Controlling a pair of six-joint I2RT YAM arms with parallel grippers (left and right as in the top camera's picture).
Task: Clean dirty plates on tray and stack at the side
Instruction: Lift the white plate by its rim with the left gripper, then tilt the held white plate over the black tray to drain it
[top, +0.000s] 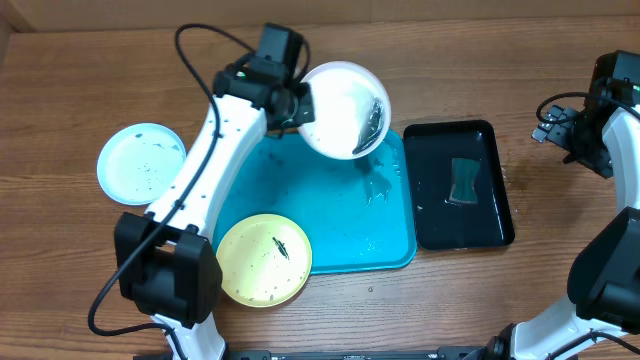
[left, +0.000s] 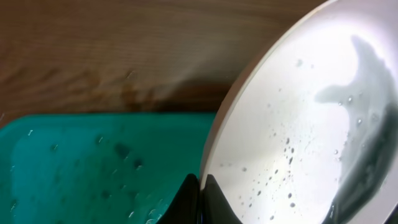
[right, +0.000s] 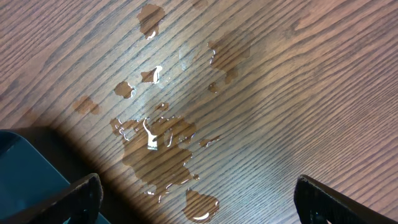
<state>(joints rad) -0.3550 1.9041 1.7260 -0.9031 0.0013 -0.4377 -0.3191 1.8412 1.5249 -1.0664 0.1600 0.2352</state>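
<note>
A brown wooden desk (top: 100, 80) with a clear grain is seen in every view. A big teal tray (top: 340, 230) is laid in the middle of it, and drops of water are spread over the tray. The white plate (top: 345, 108) is held up on a tilt over the far edge of the tray. Its rim is pinched tight by the left jaws. A dark smear and small specks are seen on this plate.

The pale blue plate (top: 140, 163) is set flat on the desk, left of the tray. The yellow-green plate (top: 264, 259) is laid over the tray's near left corner, partly on the desk. A dark mark is seen only on the yellow-green one.

A small black tray (top: 505, 190) is placed just right of the teal one, with a sponge (top: 463, 182) in it.

The right jaws are spread wide, and nothing is held in them. Under them, small puddles (right: 155, 143) are seen shining on the wood.
</note>
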